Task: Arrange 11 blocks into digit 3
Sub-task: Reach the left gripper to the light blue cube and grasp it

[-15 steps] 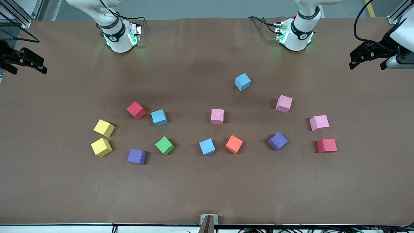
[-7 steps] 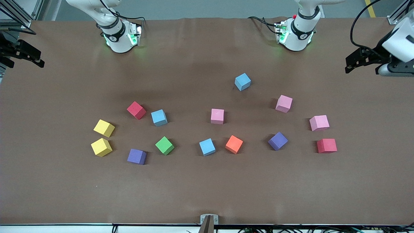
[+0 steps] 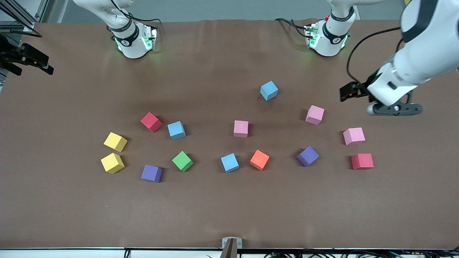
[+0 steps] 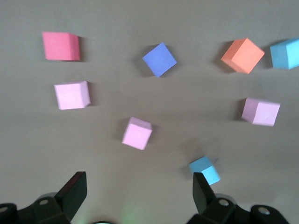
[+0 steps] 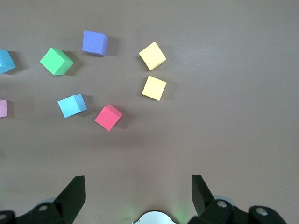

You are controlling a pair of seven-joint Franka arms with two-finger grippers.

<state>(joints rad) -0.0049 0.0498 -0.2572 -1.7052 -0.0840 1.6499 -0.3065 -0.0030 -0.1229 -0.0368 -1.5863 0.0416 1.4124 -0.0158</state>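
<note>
Left gripper (image 3: 353, 94) open, over table (image 3: 229, 208) near pink block (image 3: 315, 114); right gripper (image 3: 34, 66) open, table edge.

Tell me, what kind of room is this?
Probably a robotics lab: two white robot arms are bolted along a brown-covered table, foam blocks lie scattered on it, and metal framing stands at a corner.

1. Small coloured foam cubes (image 3: 241, 128), mid-frame: matte, soft-looking, faintly grainy faces.
2. Brown table covering (image 3: 229, 208): matte, paper- or cloth-like, slight wrinkles along the top edge.
3. White robot arm shell (image 3: 423, 46), upper right: smooth glossy plastic.
4. Black gripper fingers (image 4: 74, 192): matte hard plastic.
</note>
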